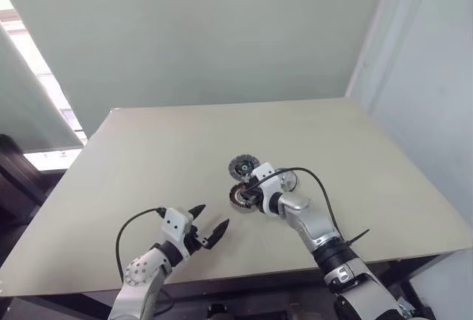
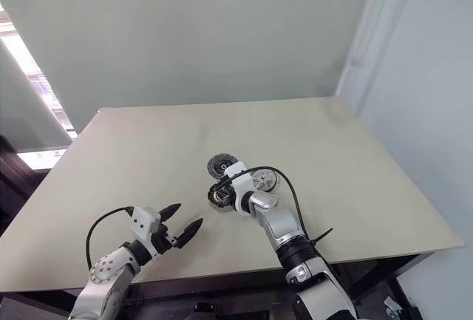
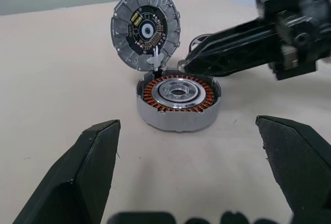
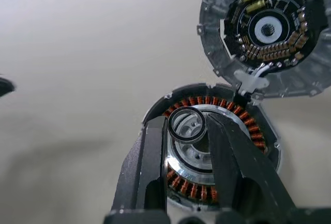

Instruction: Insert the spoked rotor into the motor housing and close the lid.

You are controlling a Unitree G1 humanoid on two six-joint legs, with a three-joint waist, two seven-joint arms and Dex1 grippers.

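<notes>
The right gripper [image 4: 189, 125] pinches a small ring over the motor housing [image 3: 178, 102] (lid [image 3: 146, 27] hinged up), left gripper [image 1: 209, 222] gaping empty.

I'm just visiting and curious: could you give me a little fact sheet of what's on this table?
Motor housing: copper windings showing
Lid: standing open at the housing's edge
Spoked rotor: on the table beside the housing, not inserted
Right gripper: over the housing, closed on a small ring at its centre
Left gripper: open, apart from the parts
</notes>
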